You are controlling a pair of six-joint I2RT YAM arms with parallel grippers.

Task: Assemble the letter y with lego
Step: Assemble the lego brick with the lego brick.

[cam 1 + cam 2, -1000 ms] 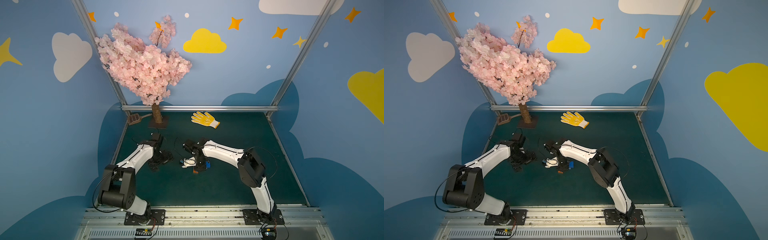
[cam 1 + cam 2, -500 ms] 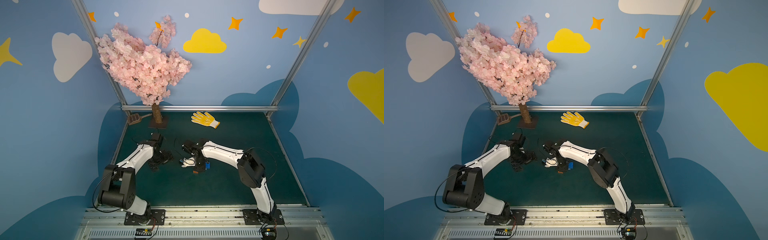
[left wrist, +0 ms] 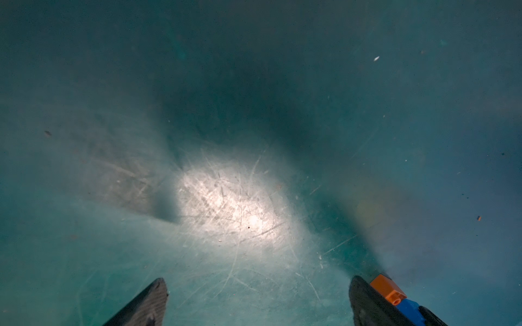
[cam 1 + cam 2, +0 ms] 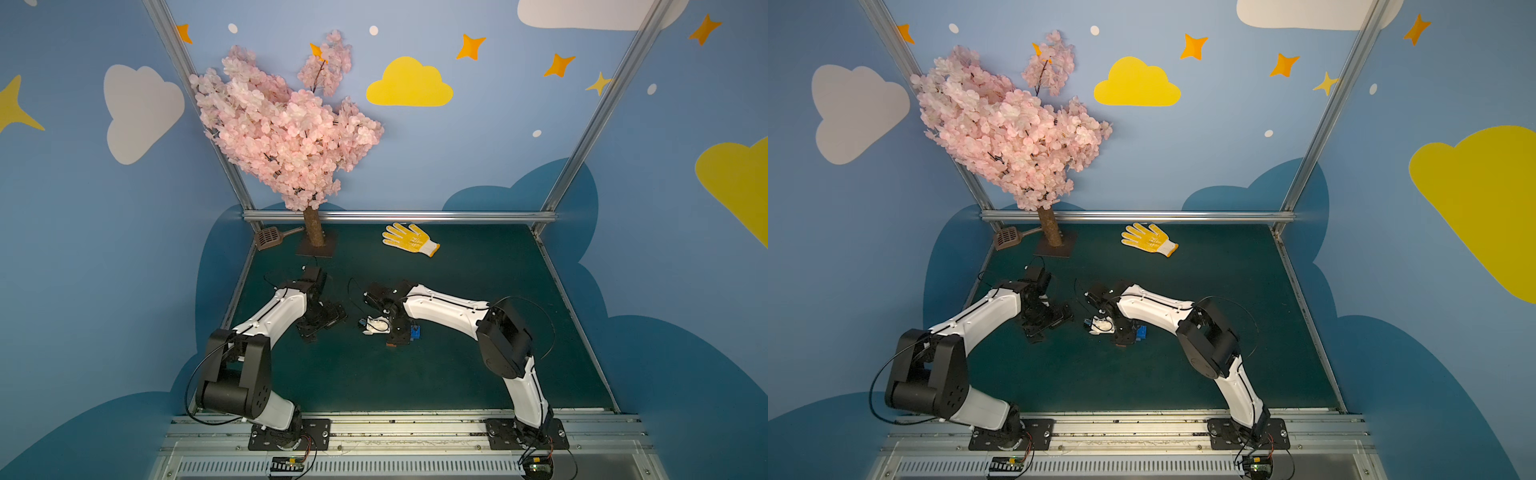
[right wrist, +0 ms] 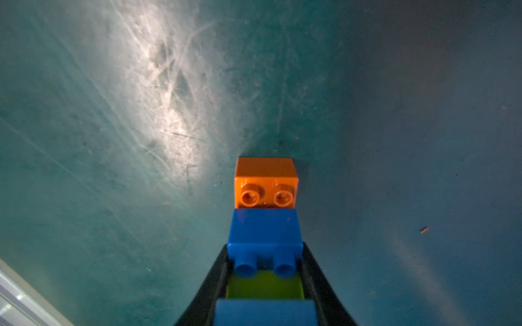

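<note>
Lego [image 5: 265,234] clamped in right jaws, clenched on the smooth plastic sides of one straight stack. Seen in right wrist view, from free end back:
- orange brick [image 5: 265,182]: boxy, glossy, sharp-edged, two round ringed studs facing the camera.
- dark blue brick [image 5: 265,232]: same square build, two plain cylindrical studs.
- lime green brick [image 5: 265,285]: only a flat face showing, sunk between the black, tapering jaws.
- blue block [image 5: 265,313]: blurred, cut off by the frame edge.

Orange end nearest the worktop [image 5: 113,146]; touching or just above, cannot tell.

Left jaws released, spread wide, nothing between them but bare worktop. Dark, finely ribbed tips at either side of left wrist view. Just past the outer side of one tip, the orange brick [image 3: 388,289] with blue plastic behind it; contact unclear.

In both top views, stack low near the middle of the worktop, mostly hidden under the wrist of the right arm [image 4: 449,309]; only a small blue studded bit [image 4: 415,332] peeking out. Left arm [image 4: 274,316] close beside, white shell, black joints.

Worktop dark green, matte, criss-crossed with fine pale scratches, one white glare patch. Tiny orange fleck [image 5: 423,230] lying loose on it.

Far back: knitted yellow glove [image 4: 409,240], flat; fluffy pink blossom tree [image 4: 282,124] on a rough brown trunk.
</note>
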